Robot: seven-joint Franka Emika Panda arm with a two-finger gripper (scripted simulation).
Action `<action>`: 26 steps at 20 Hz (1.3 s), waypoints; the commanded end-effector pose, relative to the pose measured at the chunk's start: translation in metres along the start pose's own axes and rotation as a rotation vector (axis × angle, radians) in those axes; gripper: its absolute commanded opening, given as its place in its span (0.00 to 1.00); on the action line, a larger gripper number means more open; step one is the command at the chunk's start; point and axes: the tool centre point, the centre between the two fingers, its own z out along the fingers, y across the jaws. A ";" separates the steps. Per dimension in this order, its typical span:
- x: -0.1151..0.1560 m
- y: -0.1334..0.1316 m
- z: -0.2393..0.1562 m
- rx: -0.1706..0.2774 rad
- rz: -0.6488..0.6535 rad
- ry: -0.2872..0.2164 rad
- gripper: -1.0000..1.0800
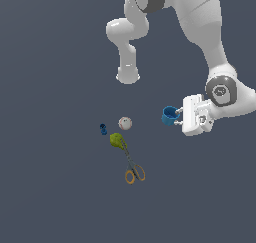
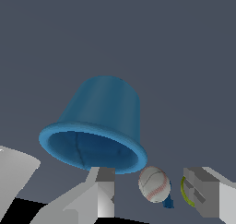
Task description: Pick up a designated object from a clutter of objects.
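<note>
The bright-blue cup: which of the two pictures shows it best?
The wrist view. There the bright-blue hollow cup fills much of the frame, so its flared rim and hollow inside show clearly. In the exterior view the cup is only a small blue shape beside the white fingers, with little detail.

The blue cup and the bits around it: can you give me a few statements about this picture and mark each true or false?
1. The blue cup is right at the gripper. True.
2. The white ball sits inside the cup. False: it lies apart, beside the cup.
3. The scissors have orange handles. True.
4. The yellow-green lump is far from the scissors. False: it lies at their tip.
</note>
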 end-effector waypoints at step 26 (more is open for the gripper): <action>0.001 -0.002 0.029 -0.003 -0.011 -0.006 0.00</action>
